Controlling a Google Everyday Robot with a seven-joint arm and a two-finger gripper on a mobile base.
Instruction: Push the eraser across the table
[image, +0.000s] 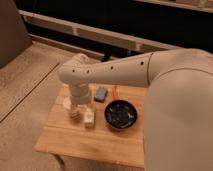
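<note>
The table (65, 137) is small and low, with a light wooden plank top. A small blue-grey block, the eraser (101, 93), lies near the table's far edge. My white arm reaches in from the right and bends down over the table's left half. My gripper (83, 115) points down well above the tabletop, in front of and to the left of the eraser and apart from it. Its two pale fingers (89, 118) stand apart with nothing between them.
A black bowl (120, 114) sits on the table to the right of the gripper and in front of the eraser. A pale round disc (66, 103) lies on the table by the arm's wrist. Speckled floor surrounds the table; a dark wall with rails runs behind.
</note>
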